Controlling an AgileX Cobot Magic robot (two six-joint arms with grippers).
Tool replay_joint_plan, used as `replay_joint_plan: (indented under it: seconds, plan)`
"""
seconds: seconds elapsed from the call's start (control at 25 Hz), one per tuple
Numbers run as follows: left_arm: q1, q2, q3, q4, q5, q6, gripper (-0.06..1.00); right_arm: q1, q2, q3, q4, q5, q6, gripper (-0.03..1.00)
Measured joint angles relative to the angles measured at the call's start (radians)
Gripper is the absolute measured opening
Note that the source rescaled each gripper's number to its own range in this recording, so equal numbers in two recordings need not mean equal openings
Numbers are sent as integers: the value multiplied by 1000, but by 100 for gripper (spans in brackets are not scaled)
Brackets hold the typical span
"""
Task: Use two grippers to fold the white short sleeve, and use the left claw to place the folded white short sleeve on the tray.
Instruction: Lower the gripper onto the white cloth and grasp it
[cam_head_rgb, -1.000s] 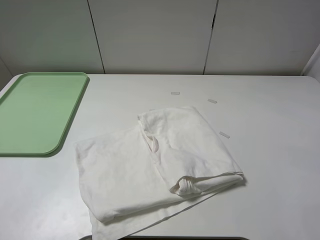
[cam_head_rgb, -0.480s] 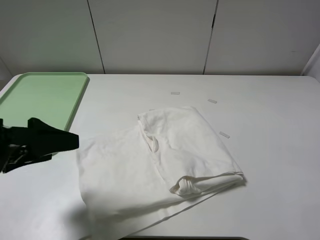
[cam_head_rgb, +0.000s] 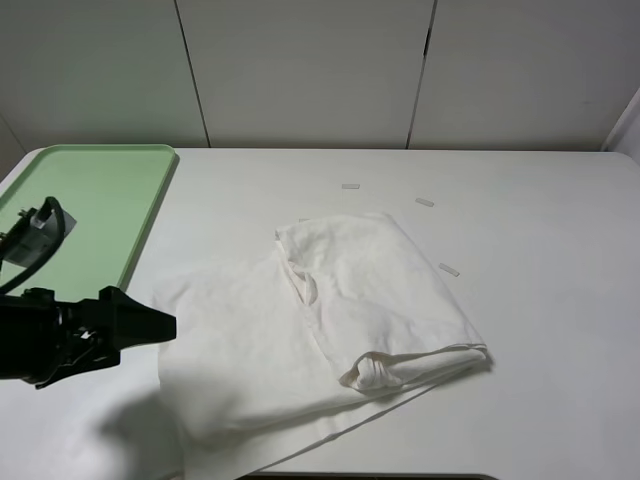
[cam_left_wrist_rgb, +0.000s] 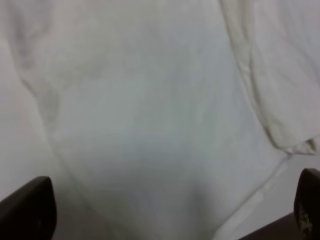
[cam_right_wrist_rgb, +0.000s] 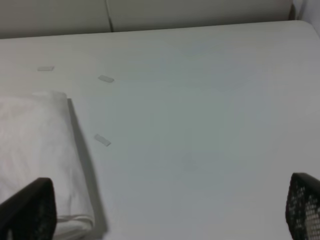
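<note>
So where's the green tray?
In the high view, the flat pale green plastic tray lies far left, apart from the wrinkled white cotton T-shirt to its right.

Left tool (cam_head_rgb: 152, 323) and right tool (cam_right_wrist_rgb: 165, 210): jaws spread wide.

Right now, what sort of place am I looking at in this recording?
Probably a lab test bench, not a home: a plain white table backed by blank white wall panels, small tape strips stuck on the tabletop, with a white T-shirt and a green tray laid out.
</note>
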Motion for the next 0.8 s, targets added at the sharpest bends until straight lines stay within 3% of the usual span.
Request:
replay_joint_plan:
  seconds: [0.16, 0.36, 0.8]
  plan:
    - [0, 101, 23, -128, -23, 140, 94, 0, 0, 0, 0, 0, 0, 100]
    - [0, 224, 24, -225, -28, 261, 94, 0, 0, 0, 0, 0, 0, 100]
    - [0, 374, 17, -247, -28, 328, 92, 0, 0, 0, 0, 0, 0, 100]
